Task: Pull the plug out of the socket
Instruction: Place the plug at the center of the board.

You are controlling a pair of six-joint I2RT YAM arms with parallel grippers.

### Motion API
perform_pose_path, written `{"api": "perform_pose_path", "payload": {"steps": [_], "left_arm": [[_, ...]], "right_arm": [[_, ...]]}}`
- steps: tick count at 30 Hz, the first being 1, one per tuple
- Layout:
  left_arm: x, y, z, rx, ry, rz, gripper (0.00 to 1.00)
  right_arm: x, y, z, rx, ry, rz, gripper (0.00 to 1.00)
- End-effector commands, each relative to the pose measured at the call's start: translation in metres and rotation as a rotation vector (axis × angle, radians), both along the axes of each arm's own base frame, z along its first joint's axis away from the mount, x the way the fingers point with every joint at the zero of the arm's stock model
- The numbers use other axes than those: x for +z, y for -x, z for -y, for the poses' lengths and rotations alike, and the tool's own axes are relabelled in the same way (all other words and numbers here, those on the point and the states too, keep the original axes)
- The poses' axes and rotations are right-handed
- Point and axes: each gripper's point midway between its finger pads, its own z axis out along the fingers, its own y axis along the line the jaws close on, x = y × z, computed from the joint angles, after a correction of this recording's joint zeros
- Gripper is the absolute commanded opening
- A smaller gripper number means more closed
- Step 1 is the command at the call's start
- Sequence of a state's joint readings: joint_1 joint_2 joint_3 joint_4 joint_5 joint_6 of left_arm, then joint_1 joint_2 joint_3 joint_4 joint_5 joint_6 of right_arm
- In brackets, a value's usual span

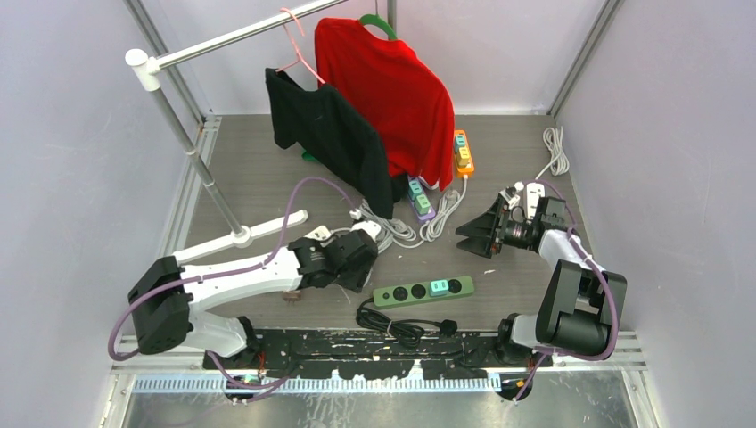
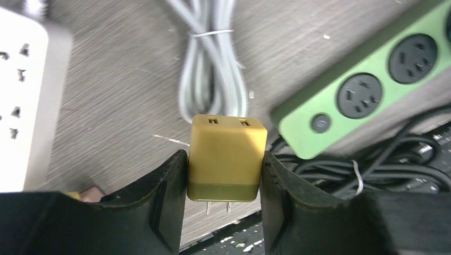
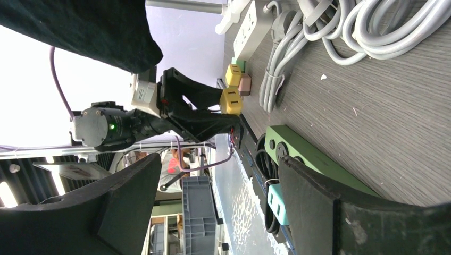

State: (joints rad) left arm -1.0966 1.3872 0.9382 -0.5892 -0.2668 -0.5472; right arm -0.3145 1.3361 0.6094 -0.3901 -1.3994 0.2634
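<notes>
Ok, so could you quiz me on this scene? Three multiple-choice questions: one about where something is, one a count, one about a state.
1. Where is the yellow plug?
A) plugged into a wall socket
B) held in the fingers of the left hand, free of any socket
C) lying loose on the table

2. How many garments hang on the rail?
A) one
B) two
C) four

3. The right hand is:
A) open and empty
B) shut on a cable
C) shut on a plug

Answers:
1 B, its bare prongs show between the fingers.
2 B, there is a red shirt and a black shirt.
3 A, nothing sits between its spread fingers.
</notes>
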Motion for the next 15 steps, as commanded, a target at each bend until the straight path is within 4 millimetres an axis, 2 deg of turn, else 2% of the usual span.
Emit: {"api": "perform_pose_path", "payload": {"steps": [1, 10, 15], "left_arm": [[0.007, -0.020, -0.034, 0.161, 0.001, 0.057, 0.00], [-0.014, -0.032, -0.093, 0.461, 0.101, -0.002, 0.00], [-0.019, -0.032, -0.110, 0.539, 0.070, 0.008, 0.00]], "right_arm": [[0.003, -0.002, 0.002, 0.005, -0.011, 0.026, 0.86], [0.003, -0.002, 0.003, -0.001, -0.010, 0.025, 0.86], [0.002, -0.003, 0.004, -0.004, -0.009, 0.020, 0.85]]}}
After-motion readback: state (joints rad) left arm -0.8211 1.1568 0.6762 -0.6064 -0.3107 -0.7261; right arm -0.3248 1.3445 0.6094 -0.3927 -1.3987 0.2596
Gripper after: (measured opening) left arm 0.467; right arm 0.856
